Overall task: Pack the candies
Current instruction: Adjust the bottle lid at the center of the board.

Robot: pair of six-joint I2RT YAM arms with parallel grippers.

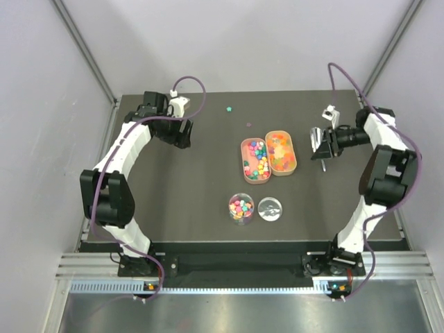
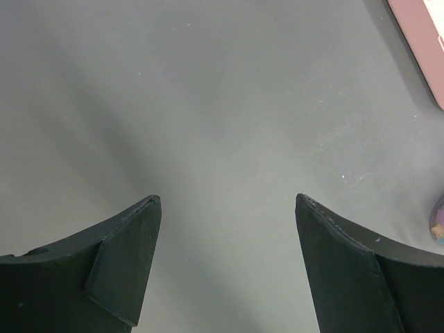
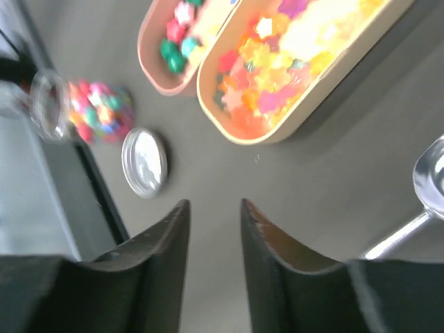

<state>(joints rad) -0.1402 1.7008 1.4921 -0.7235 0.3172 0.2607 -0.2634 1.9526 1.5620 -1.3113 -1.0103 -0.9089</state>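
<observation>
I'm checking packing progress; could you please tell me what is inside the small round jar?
The jar holds mixed bright candies. Its lid lies beside it, off. Whatever sits beneath the top layer partly shows through the clear wall, so the depth can be roughly told.

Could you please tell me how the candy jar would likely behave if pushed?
The jar holds candies low down, so it would probably slide rather than tip. It stands open, lid beside it, so a hard shove might spill some. Its clear wall looks smooth, perhaps slippery.
</observation>
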